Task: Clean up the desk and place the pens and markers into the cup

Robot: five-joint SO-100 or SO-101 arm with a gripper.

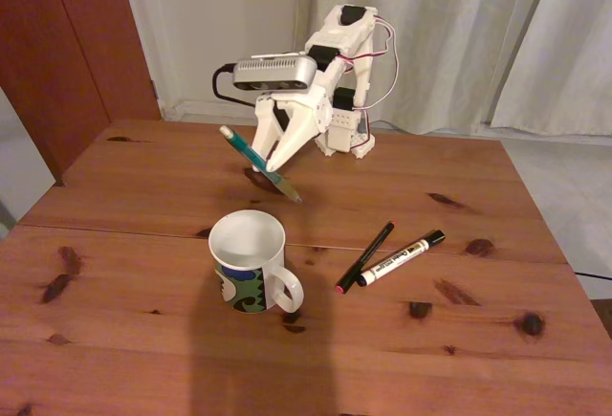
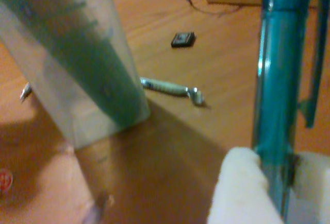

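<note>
In the fixed view my gripper [image 1: 271, 162] is shut on the teal-green pen [image 1: 258, 162]. It holds the pen tilted above the desk [image 1: 134, 339], its tip pointing down to the right, just behind the cup [image 1: 251, 287]. The cup is a white mug with a blue-and-green band, standing upright with its handle toward the front right. To the right of it, a thin black pen [image 1: 364, 256] with red ends and a white marker [image 1: 402, 258] with a black cap lie side by side. The wrist view shows the teal pen [image 2: 278, 80] clamped between my white fingers [image 2: 234, 193].
My arm's base [image 1: 349, 129] stands at the desk's far edge, before pale curtains. A wooden door panel is at the far left. In the wrist view a blurred pale shape [image 2: 77, 69] fills the left, with a small silvery item [image 2: 170, 87] and a small black object [image 2: 183, 39] beyond.
</note>
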